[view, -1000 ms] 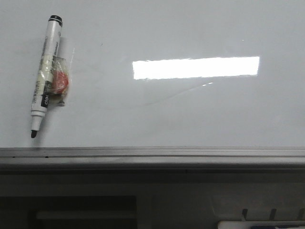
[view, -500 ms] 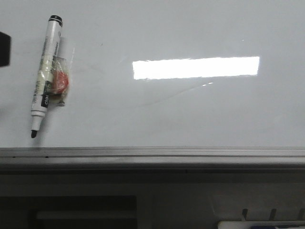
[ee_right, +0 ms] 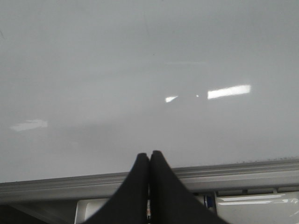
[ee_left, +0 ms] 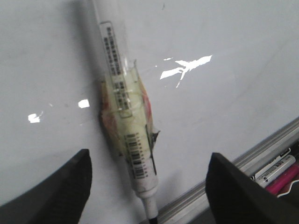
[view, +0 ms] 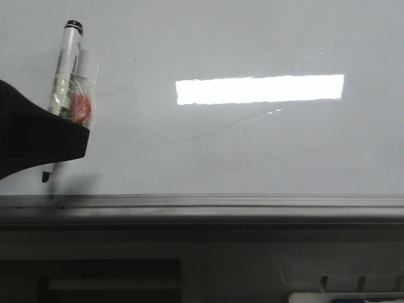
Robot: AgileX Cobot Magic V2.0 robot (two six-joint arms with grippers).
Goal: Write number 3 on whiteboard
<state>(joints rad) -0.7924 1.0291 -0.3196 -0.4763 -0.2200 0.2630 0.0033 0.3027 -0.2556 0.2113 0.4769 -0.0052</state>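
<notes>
The whiteboard fills the front view, pale and glossy, with a bright rectangular light reflection and a grey metal frame at its near edge. No number 3 shows on it, only faint grey scratches. A white marker wrapped in tape with a red patch lies at the left, black tip toward the frame. My left gripper is open, its fingers on either side of the marker near its tip end, not touching it. In the front view the left arm covers the marker's lower part. My right gripper is shut and empty over the board's near edge.
Below the frame lies a tray with spare markers, a white one and a pink one. A white container sits below the frame on the right side.
My left arm has come in from the left edge of the front view and now covers the marker's lower half. The marker and the board have not moved.
</notes>
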